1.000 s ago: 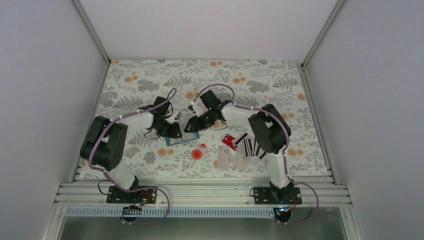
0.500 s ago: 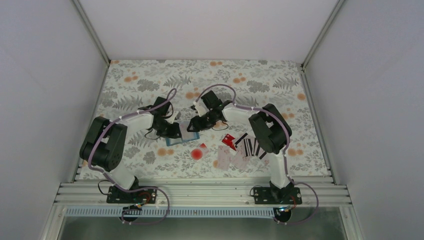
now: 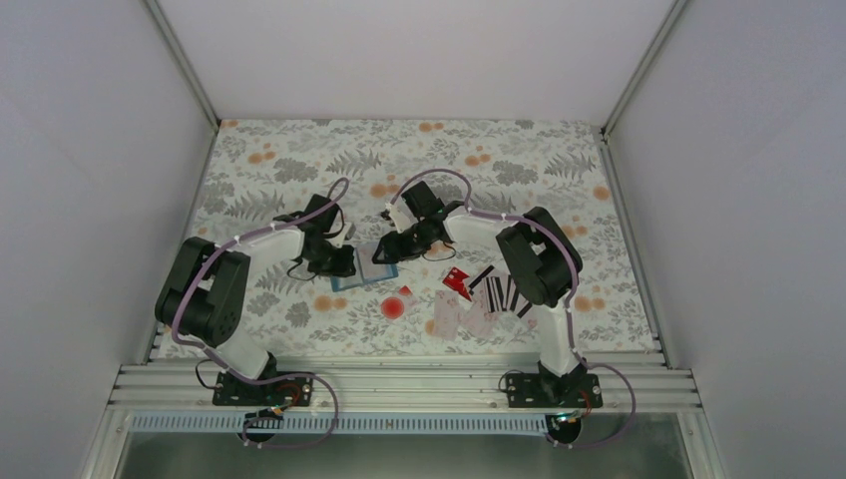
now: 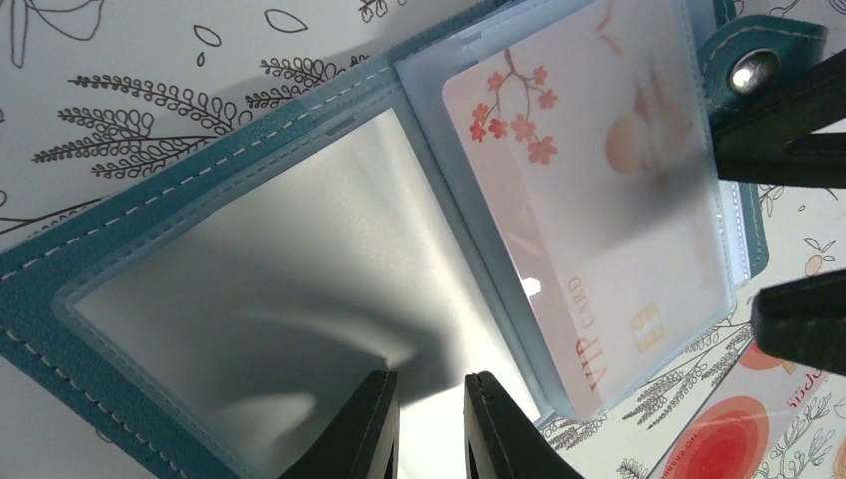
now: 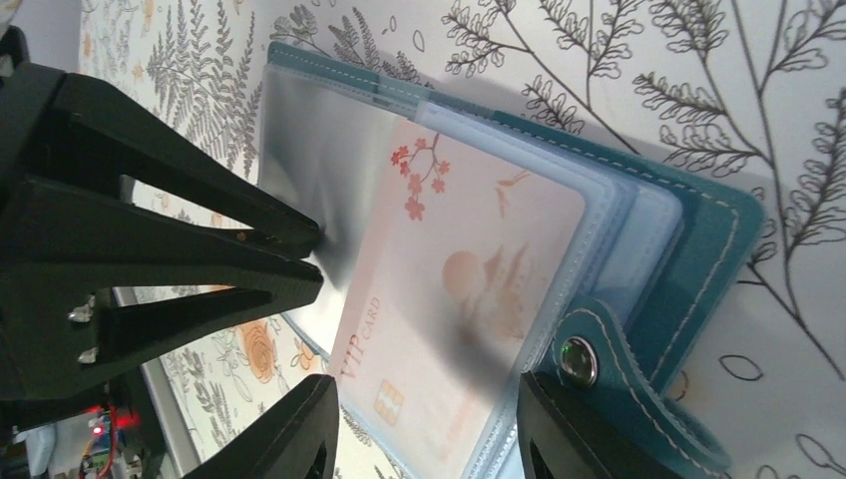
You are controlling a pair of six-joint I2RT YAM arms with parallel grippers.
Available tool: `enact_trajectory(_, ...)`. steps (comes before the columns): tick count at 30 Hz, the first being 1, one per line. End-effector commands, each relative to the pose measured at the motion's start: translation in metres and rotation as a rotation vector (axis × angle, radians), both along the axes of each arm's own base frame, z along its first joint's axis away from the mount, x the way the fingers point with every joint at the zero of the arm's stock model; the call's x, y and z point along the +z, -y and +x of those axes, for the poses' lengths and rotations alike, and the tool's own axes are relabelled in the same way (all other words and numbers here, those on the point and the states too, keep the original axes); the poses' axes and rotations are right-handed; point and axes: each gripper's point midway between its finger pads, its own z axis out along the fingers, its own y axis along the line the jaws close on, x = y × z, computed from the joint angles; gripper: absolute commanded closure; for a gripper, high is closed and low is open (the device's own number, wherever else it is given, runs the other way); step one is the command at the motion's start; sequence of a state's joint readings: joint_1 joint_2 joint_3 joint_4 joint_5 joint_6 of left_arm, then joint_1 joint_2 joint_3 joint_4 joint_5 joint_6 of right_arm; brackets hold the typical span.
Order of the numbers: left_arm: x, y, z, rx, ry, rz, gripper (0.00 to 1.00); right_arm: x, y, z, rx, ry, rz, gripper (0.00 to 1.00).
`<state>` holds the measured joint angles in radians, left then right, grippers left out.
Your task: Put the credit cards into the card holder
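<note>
The card holder (image 4: 299, 249) lies open on the table between both arms, the left end effector (image 4: 431, 424) nearly closed above its clear sleeve, the right end effector (image 5: 424, 424) half open astride the VIP card (image 5: 454, 299), unheld.

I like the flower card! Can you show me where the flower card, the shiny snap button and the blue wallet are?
flower card (image 4: 589, 210), left wrist view, its pale middle inside a clear sleeve.
snap button (image 5: 573, 358), right wrist view, the metal stud on the closing tab.
blue wallet (image 4: 70, 261), left wrist view, its stitched teal edge.
</note>
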<state>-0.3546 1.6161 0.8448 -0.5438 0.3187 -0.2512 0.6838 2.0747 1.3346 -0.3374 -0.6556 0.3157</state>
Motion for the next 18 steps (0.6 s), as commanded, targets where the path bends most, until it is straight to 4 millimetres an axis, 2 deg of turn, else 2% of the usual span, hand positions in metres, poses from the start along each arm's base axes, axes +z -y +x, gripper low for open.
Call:
enact_trajectory(1,-0.021,-0.010,-0.018,0.012,-0.079,0.042,0.81,0.009,-0.005,-0.002,0.013,-0.031,0.052,0.54)
enact_trajectory(9,-0.030,-0.007,-0.025,-0.007,-0.114,0.028,0.81,0.003,-0.009,-0.007,0.025,-0.082,0.080,0.54)
enact_trajectory(15,-0.035,-0.004,-0.029,-0.020,-0.134,0.009,0.81,0.012,-0.016,-0.012,0.056,-0.098,0.147,0.53)
enact_trajectory(18,-0.037,-0.004,-0.029,-0.023,-0.142,0.009,0.81,0.006,-0.012,-0.008,0.037,-0.094,0.111,0.54)
